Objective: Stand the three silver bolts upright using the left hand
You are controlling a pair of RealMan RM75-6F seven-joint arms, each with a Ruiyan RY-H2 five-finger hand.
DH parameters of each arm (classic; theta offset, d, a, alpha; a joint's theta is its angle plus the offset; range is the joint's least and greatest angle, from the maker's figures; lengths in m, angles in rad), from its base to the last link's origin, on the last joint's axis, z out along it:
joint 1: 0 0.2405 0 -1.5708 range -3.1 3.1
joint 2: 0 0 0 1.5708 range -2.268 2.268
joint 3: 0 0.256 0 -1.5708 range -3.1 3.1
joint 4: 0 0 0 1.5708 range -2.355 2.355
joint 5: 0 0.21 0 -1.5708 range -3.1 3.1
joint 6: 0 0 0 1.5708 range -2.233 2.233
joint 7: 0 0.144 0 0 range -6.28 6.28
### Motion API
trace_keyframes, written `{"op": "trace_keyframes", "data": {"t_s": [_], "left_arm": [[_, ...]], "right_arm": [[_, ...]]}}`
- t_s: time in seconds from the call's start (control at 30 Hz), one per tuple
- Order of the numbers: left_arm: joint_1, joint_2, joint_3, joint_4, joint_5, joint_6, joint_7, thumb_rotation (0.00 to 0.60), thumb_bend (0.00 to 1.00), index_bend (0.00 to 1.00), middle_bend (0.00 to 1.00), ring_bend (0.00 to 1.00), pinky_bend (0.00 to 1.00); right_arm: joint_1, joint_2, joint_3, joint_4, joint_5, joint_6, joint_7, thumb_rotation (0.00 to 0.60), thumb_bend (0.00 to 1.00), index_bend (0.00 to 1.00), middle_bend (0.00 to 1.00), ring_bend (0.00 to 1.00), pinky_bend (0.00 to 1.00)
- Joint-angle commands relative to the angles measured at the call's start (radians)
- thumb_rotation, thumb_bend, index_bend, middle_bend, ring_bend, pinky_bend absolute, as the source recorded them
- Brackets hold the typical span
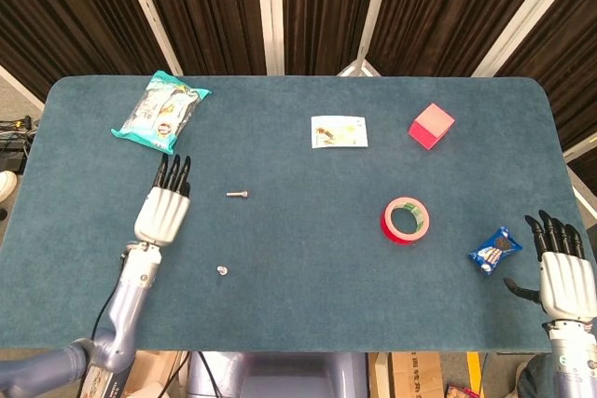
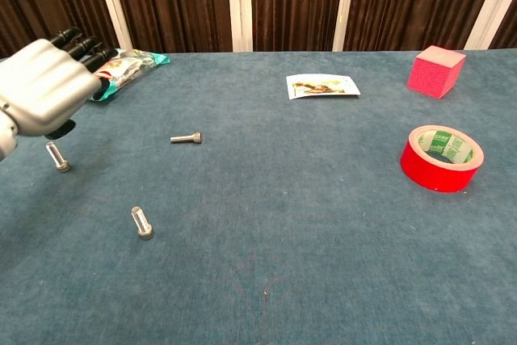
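Three silver bolts are on the blue table (image 1: 308, 323). One bolt (image 2: 186, 138) (image 1: 237, 195) lies on its side near the middle left. A second bolt (image 2: 142, 222) (image 1: 222, 270) stands upright closer to the front. The third bolt (image 2: 56, 157) stands upright at the far left of the chest view, just under my left hand (image 2: 44, 78). In the head view that hand (image 1: 163, 204) covers it. The left hand hovers with fingers stretched forward and holds nothing. My right hand (image 1: 564, 272) is at the table's right front corner, fingers straight and apart, empty.
A teal snack bag (image 1: 160, 111) lies at the back left, just beyond my left fingertips. A white card (image 1: 339, 131) and a pink cube (image 1: 431, 126) are at the back. A red tape roll (image 1: 407, 220) and a blue packet (image 1: 494, 250) sit right of centre.
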Motion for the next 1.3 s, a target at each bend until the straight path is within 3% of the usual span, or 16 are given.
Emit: {"op": "trace_keyframes", "data": {"t_s": [0.03,0.27,0.53,0.77,1.1,1.3], "left_arm": [[-0.047,-0.033,-0.14,-0.124,-0.203,-0.081,-0.023,0.6,0.43,0.4,0.02,0.0,0.0],[-0.1,-0.061,-0.244,-0.173,-0.442,-0.11,0.02,0.6,0.43,0.39,0.02,0.0,0.0],[-0.148,-0.067,-0.265,-0.153,-0.55,-0.146,-0.025,0.6,0.41,0.39,0.02,0.0,0.0],[-0.162,-0.097,-0.247,-0.084,-0.496,-0.177,-0.217,0.6,0.41,0.42,0.03,0.0,0.0],[-0.211,-0.119,-0.182,0.024,-0.424,-0.171,-0.258,0.6,0.42,0.43,0.03,0.0,0.0],[-0.23,-0.137,-0.173,0.066,-0.438,-0.189,-0.292,0.6,0.42,0.43,0.03,0.0,0.0]], "right_arm": [[0.001,-0.001,0.001,0.002,0.002,0.0,-0.001,0.6,0.0,0.11,0.03,0.0,0.0],[0.003,-0.004,-0.002,0.003,0.003,-0.008,-0.006,0.6,0.0,0.11,0.03,0.0,0.0],[0.005,0.002,-0.005,0.004,0.004,-0.016,-0.011,0.6,0.0,0.11,0.03,0.0,0.0],[0.007,0.003,-0.008,0.002,0.007,-0.025,-0.016,0.6,0.0,0.11,0.03,0.0,0.0],[0.007,0.004,-0.009,-0.003,0.012,-0.027,-0.023,0.6,0.0,0.11,0.03,0.0,0.0],[0.006,0.004,-0.008,-0.006,0.013,-0.021,-0.028,0.6,0.0,0.11,0.03,0.0,0.0]]}}
